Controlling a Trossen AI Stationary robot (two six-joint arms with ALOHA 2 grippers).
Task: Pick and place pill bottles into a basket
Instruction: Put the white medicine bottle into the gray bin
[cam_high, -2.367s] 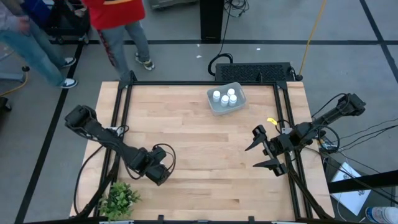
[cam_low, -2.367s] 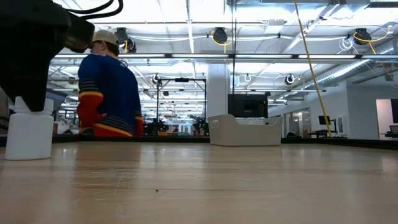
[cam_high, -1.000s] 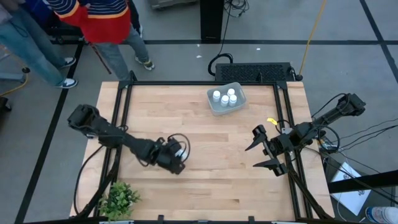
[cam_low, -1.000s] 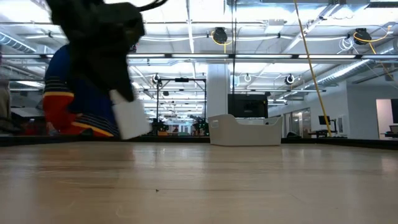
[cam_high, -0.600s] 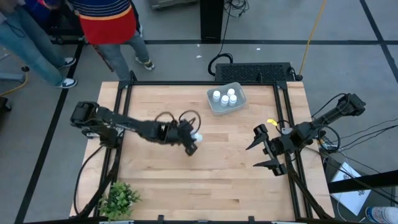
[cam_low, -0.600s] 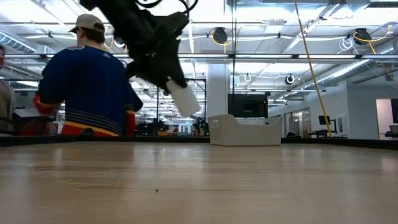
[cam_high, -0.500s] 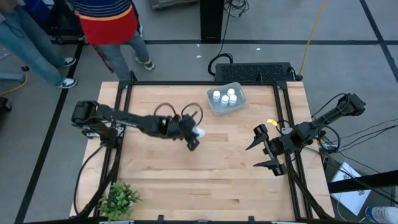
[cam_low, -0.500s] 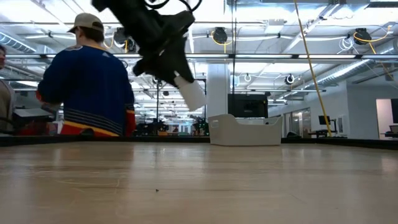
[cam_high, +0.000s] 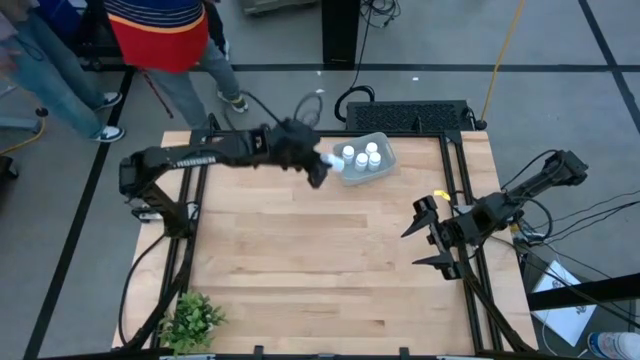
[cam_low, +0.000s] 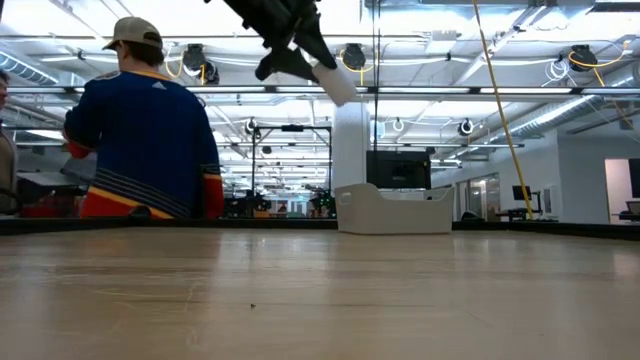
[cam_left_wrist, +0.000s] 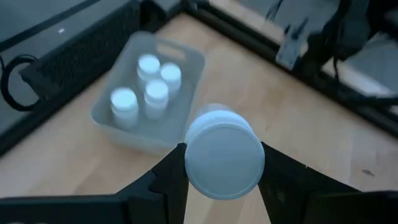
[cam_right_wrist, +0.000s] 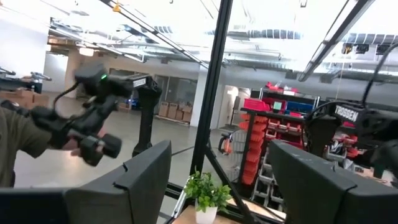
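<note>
My left gripper (cam_high: 322, 168) is shut on a white pill bottle (cam_high: 332, 163), held in the air at the left rim of the basket (cam_high: 385, 150). The low view shows this bottle (cam_low: 337, 82) high above the table, slanting down out of the fingers. The grey-blue basket (cam_left_wrist: 118, 127) stands near the table's far edge with several white-capped pill bottles (cam_left_wrist: 155, 92) upright in it. My right gripper (cam_high: 420, 238) waits open at the table's right edge, touching nothing. My left gripper pinches the bottle between its two fingers, one on each side of the round end (cam_left_wrist: 189, 163) that faces the wrist camera. The fingers slant down toward the basket, and the bottle's body runs on beyond them. The bottle is lifted clear of table and basket.
A small potted plant (cam_high: 190, 320) stands at the near left corner. A black box (cam_high: 405, 115) lies just beyond the far edge, behind the basket. People stand past the far left corner (cam_high: 160, 40). The table's middle (cam_high: 320, 250) is bare wood.
My left gripper has swung from the table's middle left toward the far edge and the right, rising as it went, up to the basket's left rim. It has closed on the bottle, which has gone from standing on the table to high above it.
</note>
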